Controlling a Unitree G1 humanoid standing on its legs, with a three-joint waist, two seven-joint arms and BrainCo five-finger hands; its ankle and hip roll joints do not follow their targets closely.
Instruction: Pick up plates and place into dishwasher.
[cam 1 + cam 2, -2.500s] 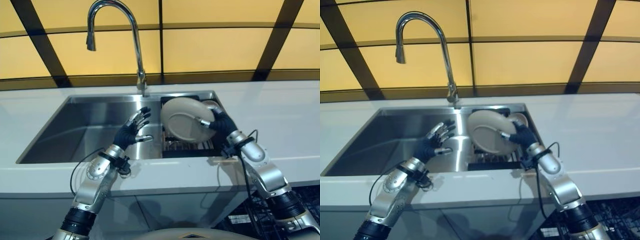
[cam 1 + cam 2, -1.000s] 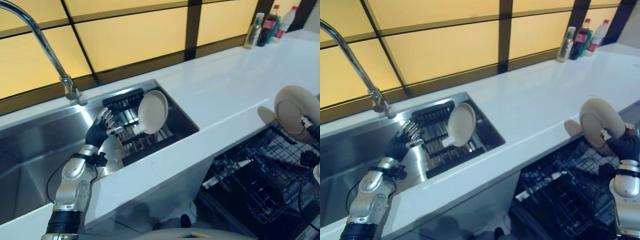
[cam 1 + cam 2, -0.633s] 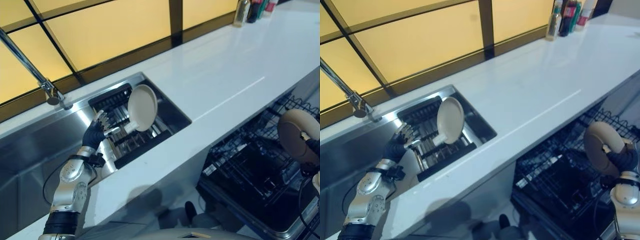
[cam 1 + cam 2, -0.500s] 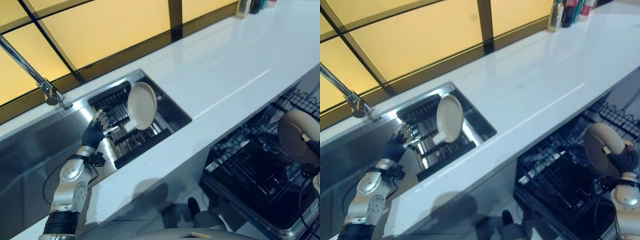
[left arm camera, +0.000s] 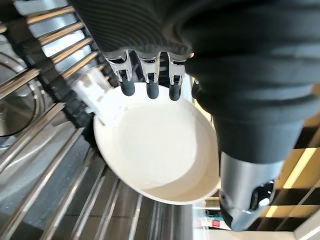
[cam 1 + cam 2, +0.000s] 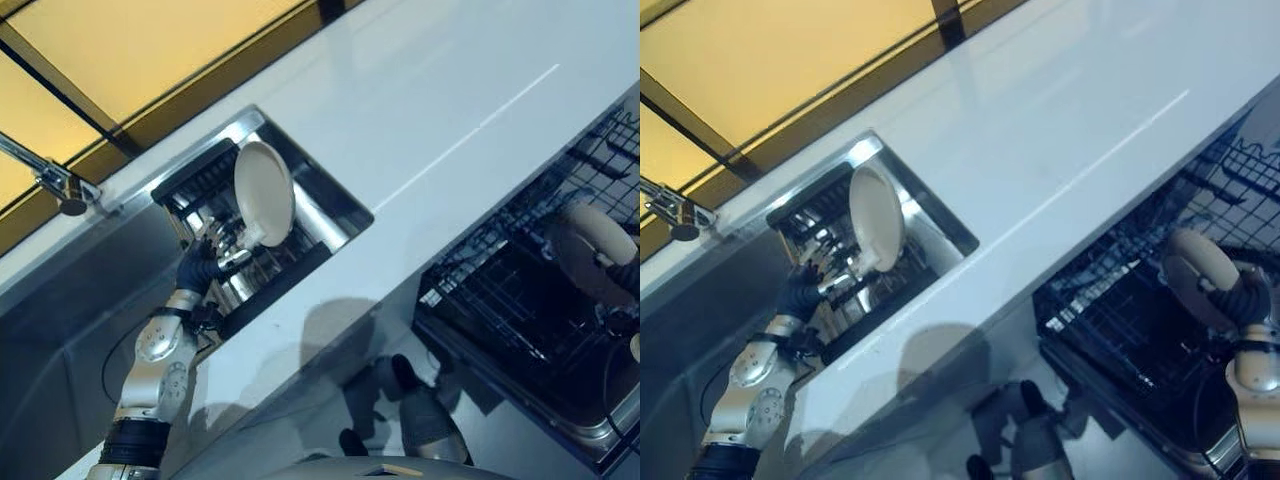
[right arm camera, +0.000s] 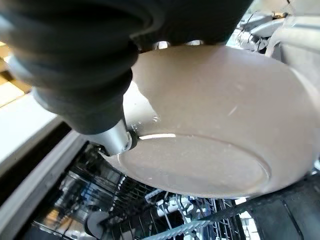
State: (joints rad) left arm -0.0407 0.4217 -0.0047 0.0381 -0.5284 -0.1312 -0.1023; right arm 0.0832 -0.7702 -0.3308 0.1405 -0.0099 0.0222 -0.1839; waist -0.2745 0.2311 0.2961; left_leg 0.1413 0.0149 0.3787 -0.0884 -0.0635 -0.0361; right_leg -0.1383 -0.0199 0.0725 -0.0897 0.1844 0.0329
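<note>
Beige plate point(image 6: 1196, 275): pinched by right hand point(image 6: 1246, 296) over the open dishwasher rack point(image 6: 520, 310), below the worktop's point(image 6: 400, 110) front edge. Cream plate point(image 6: 264, 193): upright in sink rack point(image 6: 215, 210); left hand point(image 6: 200, 262) just beside, fingers point(image 5: 147, 80) straight, spread.

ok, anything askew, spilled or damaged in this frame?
Nothing stands out. The right hand grips a beige plate over the open dishwasher rack; no chips or spills visible. The left hand is at the second plate, upright in the sink rack.
</note>
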